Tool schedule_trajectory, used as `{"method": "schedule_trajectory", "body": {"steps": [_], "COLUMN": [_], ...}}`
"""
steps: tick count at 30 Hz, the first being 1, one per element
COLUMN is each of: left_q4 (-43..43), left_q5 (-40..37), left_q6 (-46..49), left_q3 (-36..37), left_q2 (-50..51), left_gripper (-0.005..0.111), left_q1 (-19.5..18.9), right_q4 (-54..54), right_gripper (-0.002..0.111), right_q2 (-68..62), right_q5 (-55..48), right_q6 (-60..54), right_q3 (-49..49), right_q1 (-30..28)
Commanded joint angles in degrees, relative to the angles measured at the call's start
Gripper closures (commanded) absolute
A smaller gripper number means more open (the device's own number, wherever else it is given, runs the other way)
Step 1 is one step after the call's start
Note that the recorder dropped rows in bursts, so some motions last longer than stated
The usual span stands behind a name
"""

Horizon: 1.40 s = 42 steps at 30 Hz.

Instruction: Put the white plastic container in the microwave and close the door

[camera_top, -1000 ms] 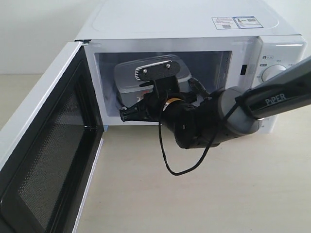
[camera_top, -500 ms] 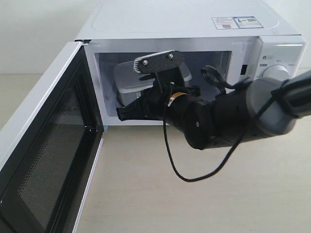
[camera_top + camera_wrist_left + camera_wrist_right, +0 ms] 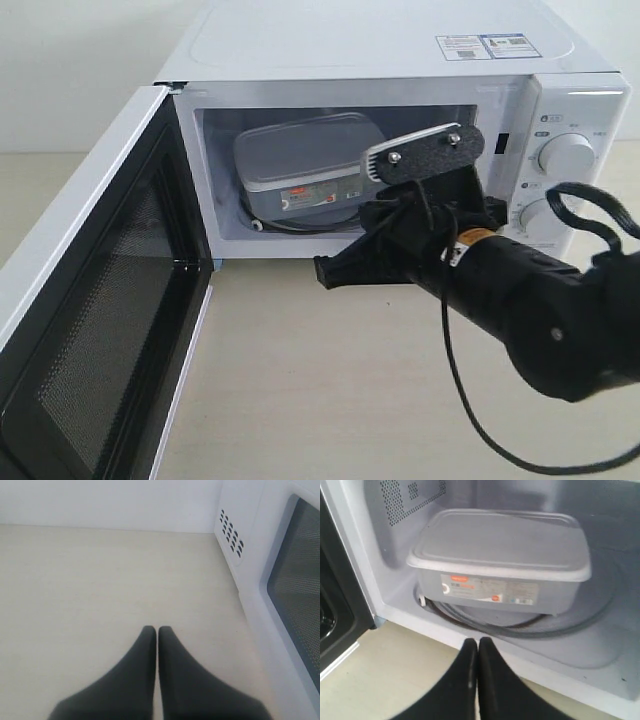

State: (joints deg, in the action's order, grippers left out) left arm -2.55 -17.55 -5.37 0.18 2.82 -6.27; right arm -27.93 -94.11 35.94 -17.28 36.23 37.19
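Note:
The white plastic container (image 3: 300,165) sits inside the open microwave (image 3: 380,40), on the glass turntable (image 3: 545,625). Its lid is on and its red-and-white label (image 3: 490,591) faces the opening. My right gripper (image 3: 322,272) is shut and empty, just outside the cavity's front sill, right of the container; in the right wrist view the right gripper (image 3: 478,641) points at the container. The door (image 3: 90,300) stands swung wide open on the left, its mesh-lined inner face showing. My left gripper (image 3: 157,629) is shut and empty above bare table, outside the door's window (image 3: 297,580). It is out of the exterior view.
Two round knobs (image 3: 565,155) sit on the microwave's right panel, behind my right arm (image 3: 540,300). A black cable (image 3: 470,400) loops down from that arm over the beige table (image 3: 300,400). Vent holes (image 3: 231,530) mark the microwave's side wall near the left gripper.
My right gripper has pulled back out of the cavity and moved right, leaving the container on the turntable. The door has not moved.

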Motion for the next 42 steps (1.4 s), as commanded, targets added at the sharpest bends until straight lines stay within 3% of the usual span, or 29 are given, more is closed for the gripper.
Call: {"method": "schedule_trajectory", "body": {"steps": [1, 23, 42], "left_q4": [-0.05, -0.05, -0.05], "left_q5": [0.82, 0.82, 0.82], "left_q6": [-0.50, -0.50, -0.50], "left_q3": [-0.18, -0.18, -0.18], "left_q2": [0.20, 0.20, 0.20], "left_gripper": [0.103, 0.103, 0.103], "left_q1": [0.22, 0.22, 0.22], "right_q4": [0.08, 0.05, -0.26], "right_gripper": [0.109, 0.109, 0.109], "right_q2": [4.29, 26.05, 33.99], "right_q5": [3.31, 14.54, 14.88], "right_q6": [0.42, 5.25, 5.26], "right_q3": [-5.33, -26.40, -27.23], "right_q1": [-0.03, -0.03, -0.03]}}
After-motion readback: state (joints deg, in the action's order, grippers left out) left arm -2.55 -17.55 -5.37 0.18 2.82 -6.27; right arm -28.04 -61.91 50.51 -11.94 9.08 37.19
